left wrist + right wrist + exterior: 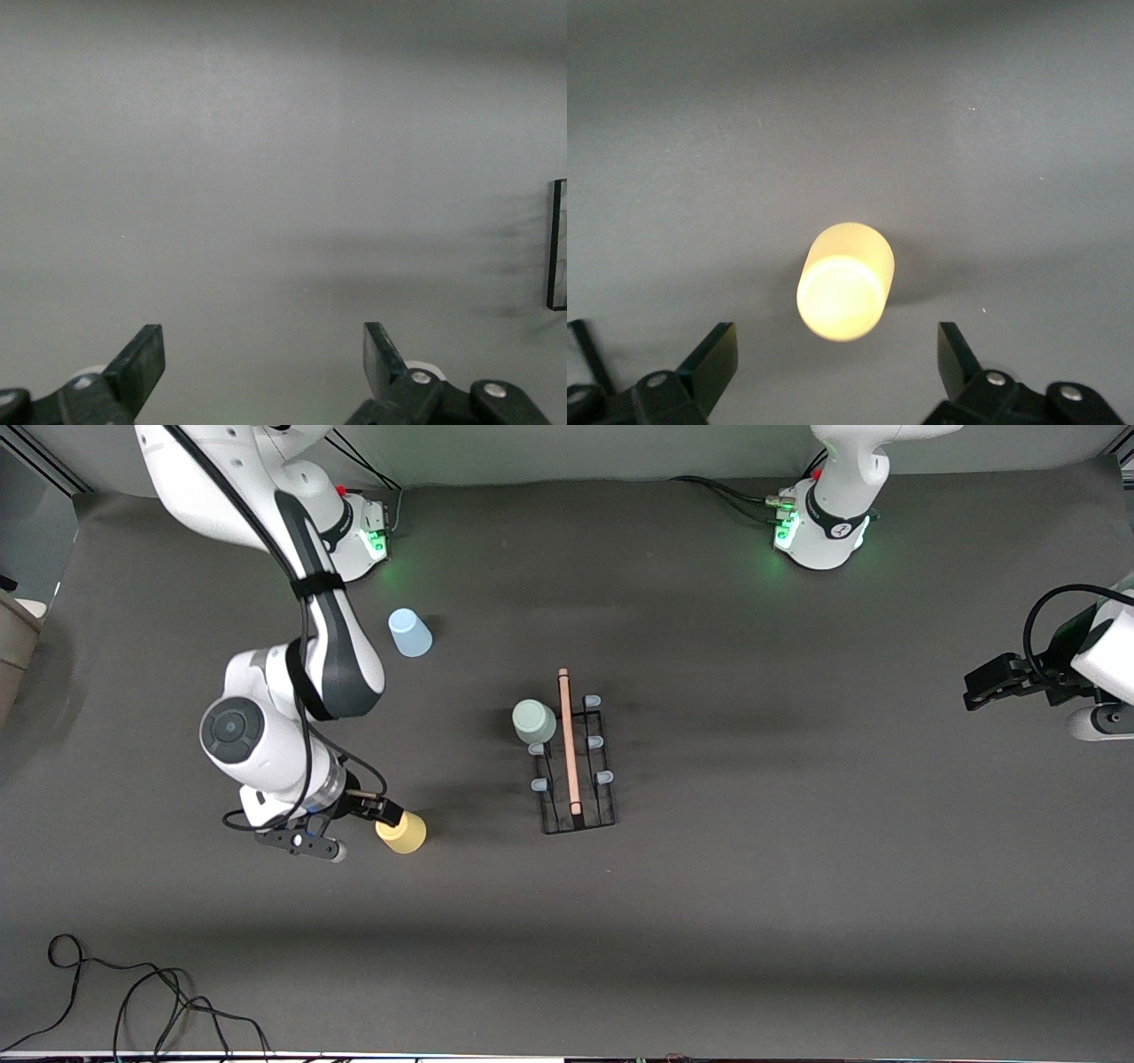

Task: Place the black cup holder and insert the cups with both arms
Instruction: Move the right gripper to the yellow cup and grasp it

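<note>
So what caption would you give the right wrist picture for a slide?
Right gripper, fingers open, poised over the upside-down yellow cup on the grey table.

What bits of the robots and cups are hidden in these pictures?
- Left arm: front view's edge cuts most off.
- Black cup holder: left wrist view shows one side.
- Prong under the grey-green cup: covered.
- Yellow cup: right gripper overlaps its edge in front view.

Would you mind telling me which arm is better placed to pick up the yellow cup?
Right: the right gripper hovers open directly over the yellow cup; the left gripper waits at the table's edge.
</note>
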Robot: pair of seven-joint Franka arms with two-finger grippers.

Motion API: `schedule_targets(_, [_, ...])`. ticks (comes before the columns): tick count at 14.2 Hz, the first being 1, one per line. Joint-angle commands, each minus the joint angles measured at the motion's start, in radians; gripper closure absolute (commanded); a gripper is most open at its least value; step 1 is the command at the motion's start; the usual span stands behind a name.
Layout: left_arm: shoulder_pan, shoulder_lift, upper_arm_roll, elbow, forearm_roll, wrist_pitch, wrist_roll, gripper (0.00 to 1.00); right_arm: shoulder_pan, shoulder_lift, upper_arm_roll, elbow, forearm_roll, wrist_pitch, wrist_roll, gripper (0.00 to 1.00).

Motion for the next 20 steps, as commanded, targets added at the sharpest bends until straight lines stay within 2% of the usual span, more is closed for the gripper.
schedule_targets(1, [-0.003, 0.007, -0.002, 0.013, 0.016, 0.006, 0.011, 0.0, 0.008, 0.068, 0.001, 0.011, 0.078, 0.074, -0.039, 0.0])
schedule_targets(5, [-0.003, 0.009, -0.002, 0.013, 0.016, 0.006, 0.011, 0.0, 0.011, 0.139, 0.009, 0.012, 0.088, 0.142, -0.04, 0.0])
schedule_targets(10, [-0.002, 0.013, -0.002, 0.013, 0.013, 0.006, 0.011, 0.0, 0.014, 0.16, 0.02, 0.003, 0.092, 0.131, -0.05, 0.0])
schedule_targets(11, [-0.002, 0.013, -0.002, 0.013, 0.011, 0.006, 0.011, 0.0, 0.014, 0.16, 0.02, -0.002, 0.096, 0.121, -0.05, 0.05])
schedule_targets(12, [-0.002, 0.013, -0.002, 0.013, 0.011, 0.006, 0.011, 0.0, 0.014, 0.148, 0.018, -0.005, 0.098, 0.099, -0.051, 0.39])
schedule_targets(13, [-0.002, 0.013, -0.002, 0.013, 0.011, 0.004, 0.011, 0.0, 0.014, 0.138, 0.018, -0.005, 0.099, 0.078, -0.048, 0.82])
schedule_targets(14, [-0.002, 0.013, -0.002, 0.013, 0.011, 0.004, 0.011, 0.0, 0.015, 0.122, 0.018, -0.005, 0.104, 0.07, -0.046, 1.0])
schedule_targets(17, [-0.002, 0.013, -0.002, 0.013, 0.01, 0.004, 0.011, 0.0, 0.015, 0.05, 0.017, 0.003, 0.105, 0.017, -0.036, 1.0])
schedule_targets(20, [-0.002, 0.013, -0.002, 0.013, 0.01, 0.003, 0.011, 0.0, 0.017, -0.037, 0.015, 0.039, 0.105, -0.112, 0.037, 1.0])
